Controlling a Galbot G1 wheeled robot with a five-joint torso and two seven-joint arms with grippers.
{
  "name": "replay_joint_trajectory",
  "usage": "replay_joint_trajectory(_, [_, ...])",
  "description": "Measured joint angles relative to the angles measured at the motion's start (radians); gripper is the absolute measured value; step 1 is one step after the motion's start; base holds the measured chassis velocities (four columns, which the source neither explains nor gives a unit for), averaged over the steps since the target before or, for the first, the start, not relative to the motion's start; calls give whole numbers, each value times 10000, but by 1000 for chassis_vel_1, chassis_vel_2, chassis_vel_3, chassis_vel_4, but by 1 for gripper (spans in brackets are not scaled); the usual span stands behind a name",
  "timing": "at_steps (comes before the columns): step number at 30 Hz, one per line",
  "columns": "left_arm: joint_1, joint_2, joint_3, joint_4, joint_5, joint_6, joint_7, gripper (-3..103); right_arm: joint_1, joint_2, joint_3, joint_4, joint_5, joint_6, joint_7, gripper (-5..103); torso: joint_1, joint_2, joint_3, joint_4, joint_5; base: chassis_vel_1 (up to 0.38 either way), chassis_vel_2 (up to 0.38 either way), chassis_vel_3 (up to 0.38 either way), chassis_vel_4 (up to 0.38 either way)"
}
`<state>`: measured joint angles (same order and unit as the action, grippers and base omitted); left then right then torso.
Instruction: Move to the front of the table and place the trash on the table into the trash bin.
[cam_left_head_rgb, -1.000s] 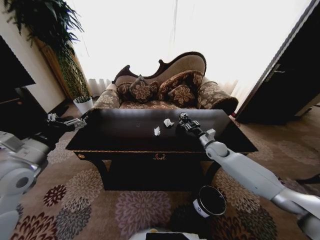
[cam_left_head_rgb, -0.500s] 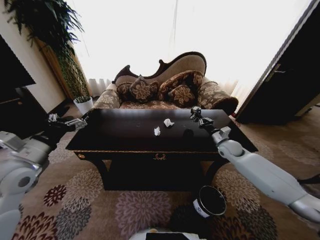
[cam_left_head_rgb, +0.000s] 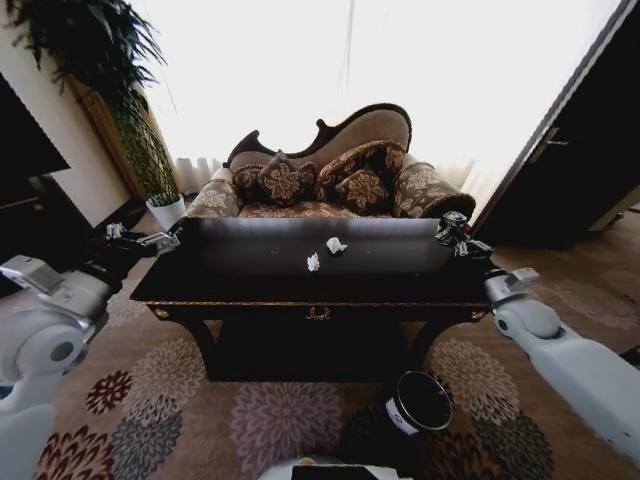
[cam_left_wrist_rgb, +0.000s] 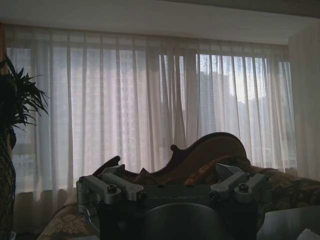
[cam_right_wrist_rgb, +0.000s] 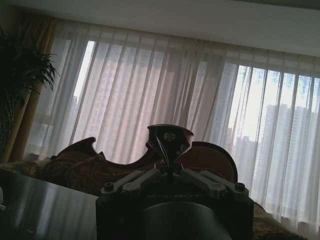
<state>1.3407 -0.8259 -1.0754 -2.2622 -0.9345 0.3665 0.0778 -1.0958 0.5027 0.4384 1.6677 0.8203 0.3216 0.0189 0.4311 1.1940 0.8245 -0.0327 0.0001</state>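
Glossy black counter (cam_left_head_rgb: 260, 275) carries two white paper balls (cam_left_head_rgb: 325, 253). My right tool (cam_left_head_rgb: 452, 231), above its right end, pinches a black-and-silver lump (cam_right_wrist_rgb: 169, 140). My left tool (cam_left_head_rgb: 140, 243) waits wide by the left end. Bin (cam_left_head_rgb: 418, 404) stands on the carpet.

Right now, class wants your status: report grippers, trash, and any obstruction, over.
Right gripper shut on shiny lump, at table's right end. Left gripper open, at left end. Two paper balls on top. Trash bin below, unobstructed.
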Motion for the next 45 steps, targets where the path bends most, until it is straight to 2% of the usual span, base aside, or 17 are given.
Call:
replay_joint_trajectory(1, [176,-87,-201,-62,3,-28,4,100,-209,-25,146,243,-22,27,3,0,1,0,0,19,0,0,0,0,0])
replay_joint_trajectory(2, [233,-134,-263,-69,8,-37,5,100,-511,-49,377,482,-41,39,6,0,0,0,1,26,-3,0,0,0,0])
replay_joint_trajectory(6, [106,-187,-166,62,40,-65,18,100,-1799,-108,1364,1167,-134,54,27,0,1,0,1,11,-5,0,0,0,0])
replay_joint_trajectory(8, [-214,-220,97,299,92,-80,29,100,-3212,-54,2537,1748,-398,85,63,0,0,0,0,-2,-3,0,0,0,0])
replay_joint_trajectory(9, [-369,-241,219,416,115,-88,37,100,-3822,20,3099,1937,-581,143,67,0,0,0,-1,0,-3,0,0,0,0])
replay_joint_trajectory(10, [-369,-241,219,416,115,-88,37,100,-3822,20,3099,1937,-581,143,67,0,0,0,-1,0,-3,0,0,0,0])
replay_joint_trajectory(14, [-925,-303,709,829,222,-121,42,100,-5995,353,4628,2271,-1327,540,-50,0,0,0,0,2,1,0,0,0,0])
replay_joint_trajectory(17, [-1148,-327,928,1004,305,-143,65,100,-6696,510,5064,2348,-1544,700,-80,0,0,0,0,1,-2,0,0,0,0])
replay_joint_trajectory(19, [-1640,-396,1380,1402,482,-185,97,100,-7938,829,5842,2505,-1952,1052,-104,0,0,0,0,3,-2,0,0,0,0])
replay_joint_trajectory(29, [-2502,-612,2265,2369,830,-351,170,100,-10061,1577,7577,2998,-2337,1653,-117,0,1,0,1,6,-3,0,0,0,0])
replay_joint_trajectory(36, [-2937,-638,2580,2821,895,-393,188,100,-10906,2131,7901,3114,-2870,2036,-188,0,0,1,1,2,-3,0,0,0,0])
replay_joint_trajectory(41, [-3113,-654,2797,3015,958,-394,189,100,-10587,2382,7071,2462,-3381,2170,-188,0,1,0,1,4,-3,0,0,0,0])
replay_joint_trajectory(43, [-3144,-606,2825,3077,965,-394,186,100,-10168,2470,6274,1837,-3634,2180,-181,0,1,0,1,4,0,0,0,0,0])
replay_joint_trajectory(45, [-3155,-576,2823,3087,959,-394,185,100,-10064,2489,6093,1710,-3687,2179,-178,0,1,0,1,4,0,0,0,0,0])
